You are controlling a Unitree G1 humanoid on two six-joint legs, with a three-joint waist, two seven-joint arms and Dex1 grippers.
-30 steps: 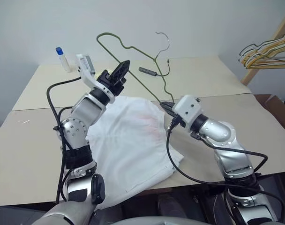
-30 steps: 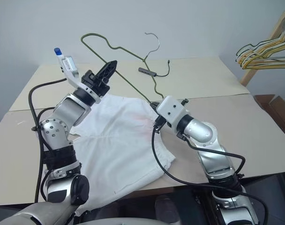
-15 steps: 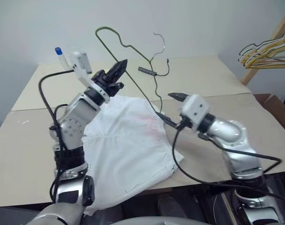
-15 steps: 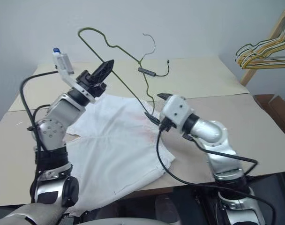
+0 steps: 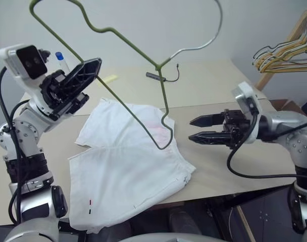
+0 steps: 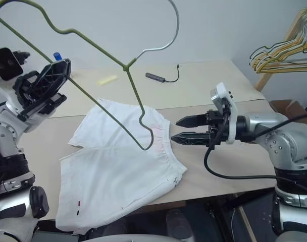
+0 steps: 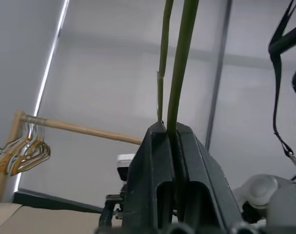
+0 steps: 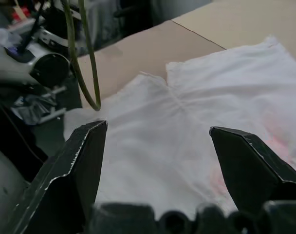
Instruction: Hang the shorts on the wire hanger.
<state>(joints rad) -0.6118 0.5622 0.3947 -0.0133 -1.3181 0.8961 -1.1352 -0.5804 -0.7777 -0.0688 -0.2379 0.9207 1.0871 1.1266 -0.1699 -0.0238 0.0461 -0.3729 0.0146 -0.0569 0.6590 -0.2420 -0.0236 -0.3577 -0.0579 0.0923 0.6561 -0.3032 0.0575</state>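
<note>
Two grippers are up over the desk [image 5: 274,108]. Left gripper [image 5: 85,75] has fingers clamped on the hanger [image 5: 138,50], which is held aloft and tilted, its low corner hanging just above the shorts' waistband. Shorts [image 5: 128,171] lie flat on the near desk, one hem draped over the near edge. Right gripper [image 5: 199,129] is right of the waistband, fingers apart, nothing held. Risks: thin wire could swivel or slip in the clamp; shorts could be dragged off the near edge if snagged w/o a grip on the cloth.
</note>
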